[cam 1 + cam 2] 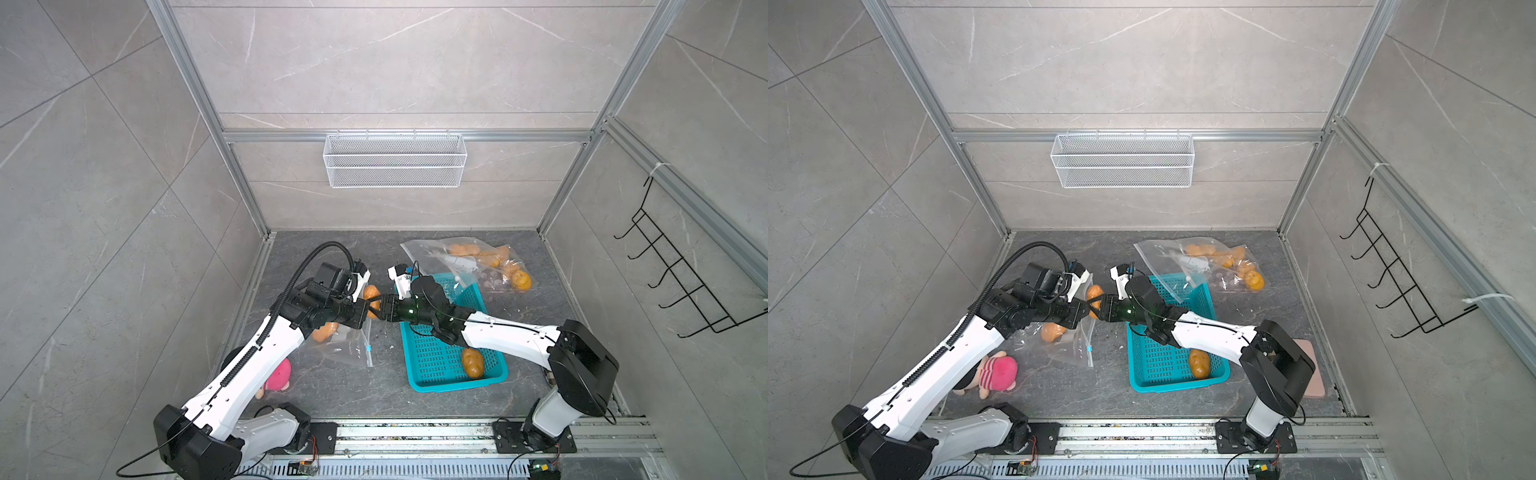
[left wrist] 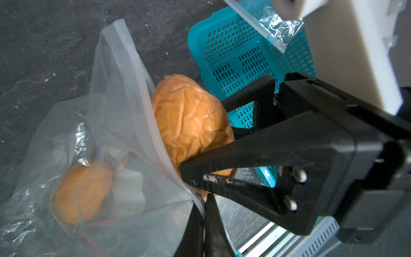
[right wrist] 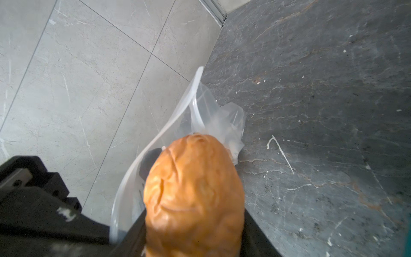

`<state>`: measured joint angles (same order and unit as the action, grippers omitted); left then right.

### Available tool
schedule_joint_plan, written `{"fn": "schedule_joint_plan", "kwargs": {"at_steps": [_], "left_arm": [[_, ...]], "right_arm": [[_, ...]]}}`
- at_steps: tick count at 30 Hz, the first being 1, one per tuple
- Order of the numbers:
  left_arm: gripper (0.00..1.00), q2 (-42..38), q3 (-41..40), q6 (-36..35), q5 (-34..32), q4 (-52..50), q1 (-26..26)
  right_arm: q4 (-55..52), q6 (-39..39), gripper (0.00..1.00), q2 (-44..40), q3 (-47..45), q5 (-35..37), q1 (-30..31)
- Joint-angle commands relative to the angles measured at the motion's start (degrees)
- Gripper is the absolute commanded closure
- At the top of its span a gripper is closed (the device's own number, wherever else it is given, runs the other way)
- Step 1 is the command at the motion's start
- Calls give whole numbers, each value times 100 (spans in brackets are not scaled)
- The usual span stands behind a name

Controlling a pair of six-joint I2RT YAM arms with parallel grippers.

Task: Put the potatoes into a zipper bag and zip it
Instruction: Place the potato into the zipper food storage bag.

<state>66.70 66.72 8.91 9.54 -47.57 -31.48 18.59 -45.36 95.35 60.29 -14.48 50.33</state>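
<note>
Step in hand: loading a potato into the near zipper bag (image 2: 115,89). The left gripper (image 2: 203,204) is pressed together on the bag's rim, lifting the mouth up and open. The right gripper (image 2: 202,136) is half spread, clamped around the held potato (image 2: 191,115), which sits right at the mouth and is not yet inside. 1 bagged potato (image 2: 82,193) lies at the bottom. 1 basket potato (image 1: 473,363) waits in the teal basket (image 1: 419,386). The far bag (image 1: 478,262) holds several.

Next, probably: push the potato past the rim, let go, and back out without dragging the film. The left pinch must hold or the mouth collapses. Zipping comes later.
</note>
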Motion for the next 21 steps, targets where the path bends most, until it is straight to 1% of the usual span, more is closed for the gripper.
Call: {"fn": "schedule_joint_plan", "kwargs": {"at_steps": [1, 4, 8, 13, 17, 21], "left_arm": [[100, -148, -19, -5, 32, 159, 2], [100, -151, -27, -5, 26, 169, 11], [100, -139, -26, -2, 26, 169, 18], [100, -131, -27, -11, 26, 177, 20], [100, -88, -27, -8, 130, 169, 22], [100, 22, -6, -34, 245, 127, 20]], "right_arm": [[-248, 258, 61, -32, -79, 6, 116], [-384, 444, 61, -18, -44, -46, 212], [-957, 863, 61, 54, 230, -132, 348], [-1489, 1153, 60, 96, 430, -70, 389], [-2069, 1212, 59, 190, 792, 236, 385], [-2310, 1043, 56, 309, 1153, 368, 366]]}}
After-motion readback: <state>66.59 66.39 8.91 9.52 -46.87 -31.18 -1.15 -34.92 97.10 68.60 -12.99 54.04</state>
